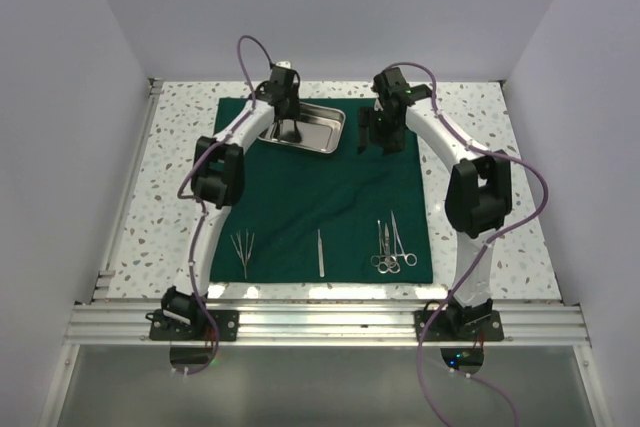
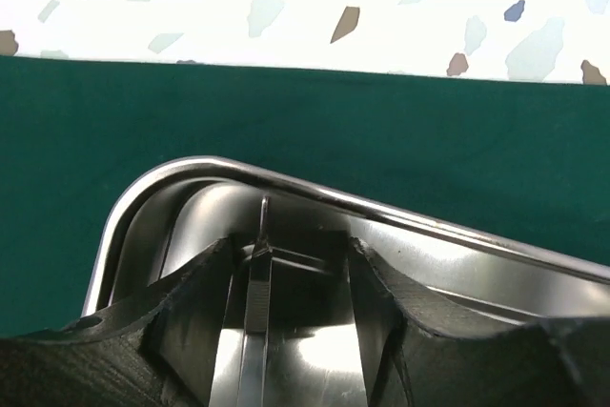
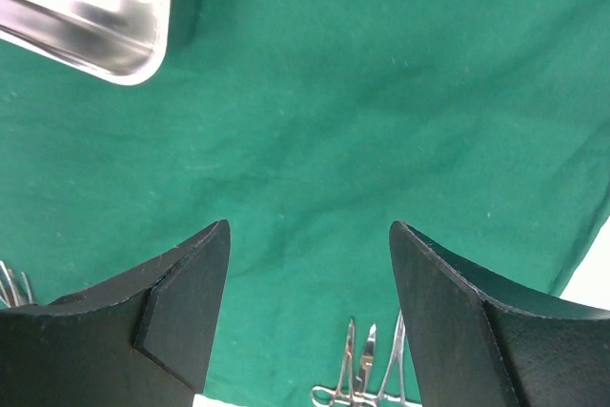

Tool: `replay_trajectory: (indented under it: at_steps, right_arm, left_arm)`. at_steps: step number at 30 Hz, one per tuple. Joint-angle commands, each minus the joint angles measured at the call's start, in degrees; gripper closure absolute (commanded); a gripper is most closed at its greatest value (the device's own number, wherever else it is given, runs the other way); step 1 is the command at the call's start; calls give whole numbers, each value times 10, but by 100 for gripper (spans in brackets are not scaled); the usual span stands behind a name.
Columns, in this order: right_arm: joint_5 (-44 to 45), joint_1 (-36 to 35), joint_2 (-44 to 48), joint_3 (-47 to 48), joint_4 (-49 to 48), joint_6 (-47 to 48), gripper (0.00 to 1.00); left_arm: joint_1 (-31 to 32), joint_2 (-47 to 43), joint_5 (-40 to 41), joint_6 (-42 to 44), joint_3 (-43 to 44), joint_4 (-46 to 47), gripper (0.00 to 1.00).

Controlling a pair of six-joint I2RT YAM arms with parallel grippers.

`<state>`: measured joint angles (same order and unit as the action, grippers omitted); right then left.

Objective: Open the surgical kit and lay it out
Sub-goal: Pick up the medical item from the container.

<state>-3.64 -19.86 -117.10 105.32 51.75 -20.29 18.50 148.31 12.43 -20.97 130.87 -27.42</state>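
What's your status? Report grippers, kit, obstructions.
Left gripper open inside tray, thin instrument between fingers, ungripped. Right gripper open, empty, above cloth. Tweezers, forceps, clamps laid out near edge. Nothing in the way.

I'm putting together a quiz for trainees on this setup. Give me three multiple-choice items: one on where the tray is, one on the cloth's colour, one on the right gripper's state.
1. Where does the steel tray sit?
A. On the cloth's far left part
B. On the cloth's near edge
C. Off the cloth, on bare table

2. What colour is the cloth?
A. Blue
B. Dark green
C. White

3. The right gripper is:
A. shut on a tool
B. shut, empty
C. open, holding nothing

Answers: 1 A, the top view shows it there; 2 B, green in all views; 3 C, its fingers stand apart over bare cloth.
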Motion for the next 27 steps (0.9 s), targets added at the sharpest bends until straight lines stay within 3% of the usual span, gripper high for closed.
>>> replay_trajectory:
  at_steps: [1,5,12,16,27]
  right_arm:
    - [8,-1,40,-7,-2,10,28]
    - [7,-1,33,-2,1,10,28]
    - [6,-1,1,21,6,8,28]
    - [1,-1,-12,31,7,6,28]
    - [-8,2,-28,44,1,1,28]
  left_arm:
    - [0,28,9,9,40,10,45]
    - [-5,57,4,8,53,15,45]
    - [-13,73,6,7,50,12,68]
    - [-15,72,20,17,34,9,75]
    - [-14,73,31,33,-14,-37,80]
